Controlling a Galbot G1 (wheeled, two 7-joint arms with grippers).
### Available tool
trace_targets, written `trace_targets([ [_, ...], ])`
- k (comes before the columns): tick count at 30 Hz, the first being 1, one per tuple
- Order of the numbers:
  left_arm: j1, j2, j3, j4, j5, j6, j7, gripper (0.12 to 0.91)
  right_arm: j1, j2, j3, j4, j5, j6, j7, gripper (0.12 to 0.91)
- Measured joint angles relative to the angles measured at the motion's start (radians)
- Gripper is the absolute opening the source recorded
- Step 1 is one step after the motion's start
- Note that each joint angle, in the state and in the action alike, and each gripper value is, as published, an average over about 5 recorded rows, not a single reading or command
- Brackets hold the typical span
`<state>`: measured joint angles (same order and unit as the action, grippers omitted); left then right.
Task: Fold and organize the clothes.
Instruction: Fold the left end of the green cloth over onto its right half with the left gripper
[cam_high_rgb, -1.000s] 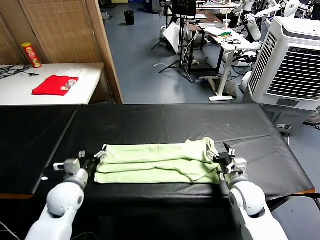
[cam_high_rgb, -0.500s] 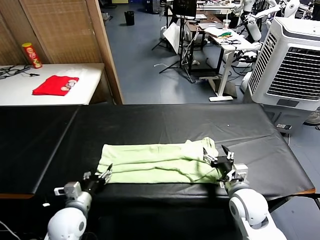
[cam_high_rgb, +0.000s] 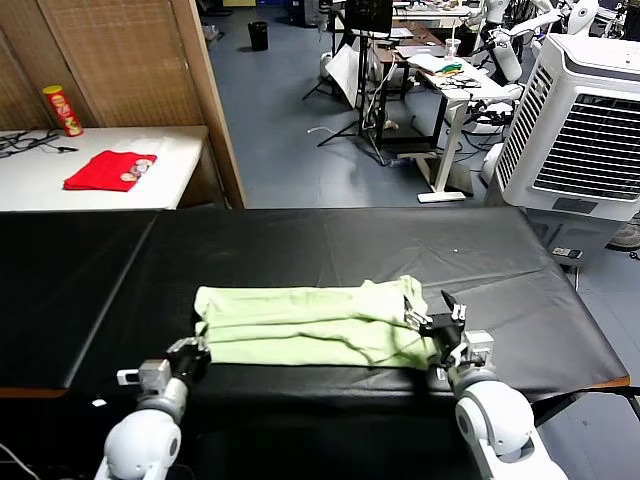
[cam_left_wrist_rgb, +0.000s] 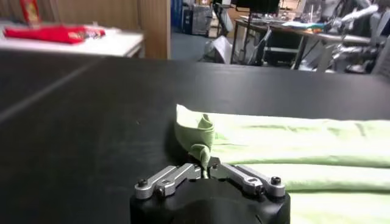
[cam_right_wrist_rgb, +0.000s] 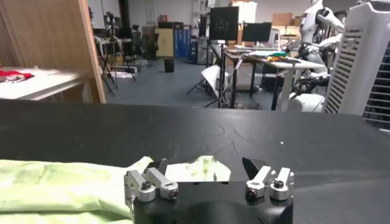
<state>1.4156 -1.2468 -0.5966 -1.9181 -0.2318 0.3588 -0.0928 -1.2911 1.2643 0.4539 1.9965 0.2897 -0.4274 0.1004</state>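
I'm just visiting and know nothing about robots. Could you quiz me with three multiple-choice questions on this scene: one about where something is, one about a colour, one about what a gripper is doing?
1. Where does the T-shirt lie?
A. on the black table
B. on the floor
C. on the white side table

2. What colour is the folded cloth on the white side table?
A. blue
B. red
C. yellow

3. What is the left gripper doing?
A. hanging open
B. out of sight
C. shut on the T-shirt's corner

Answers: 1 A, it lies flat on the black surface. 2 B, bright red. 3 C, fabric is pinched between its fingers; the right gripper stands open.
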Motion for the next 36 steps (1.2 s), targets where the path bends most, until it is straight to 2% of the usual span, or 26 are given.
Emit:
trace_targets([
  [7, 0.031, 0.155, -0.100, 0.012, 0.028, -0.033, -0.006, 0.151, -0.007, 0.013, -0.009, -0.004, -0.019, 0.001, 0.000, 0.798],
  [12, 0.038, 0.199, -0.112, -0.038, -0.003, 0.003, -0.036, 0.151, -0.023, 0.023, -0.004, 0.001, -0.046, 0.001, 0.001, 0.798],
  [16, 0.032, 0.161, -0.046, -0.115, -0.078, 0.058, -0.075, 0.151, -0.043, 0.031, 0.012, 0.009, -0.062, 0.000, 0.001, 0.798],
  [21, 0.002, 0.083, 0.110, -0.182, -0.178, 0.121, -0.132, 0.151, -0.069, 0.046, 0.037, 0.020, -0.081, -0.001, 0.002, 0.798],
  [26, -0.040, 0.011, 0.260, -0.221, -0.249, 0.164, -0.180, 0.151, -0.090, 0.065, 0.051, 0.022, -0.107, 0.000, 0.002, 0.798],
  [31, -0.082, -0.056, 0.372, -0.227, -0.250, 0.172, -0.194, 0.151, -0.096, 0.085, 0.045, 0.017, -0.131, 0.001, 0.001, 0.798],
  [36, -0.105, -0.116, 0.435, -0.210, -0.234, 0.166, -0.193, 0.151, -0.093, 0.100, 0.036, 0.010, -0.142, 0.001, 0.000, 0.798],
])
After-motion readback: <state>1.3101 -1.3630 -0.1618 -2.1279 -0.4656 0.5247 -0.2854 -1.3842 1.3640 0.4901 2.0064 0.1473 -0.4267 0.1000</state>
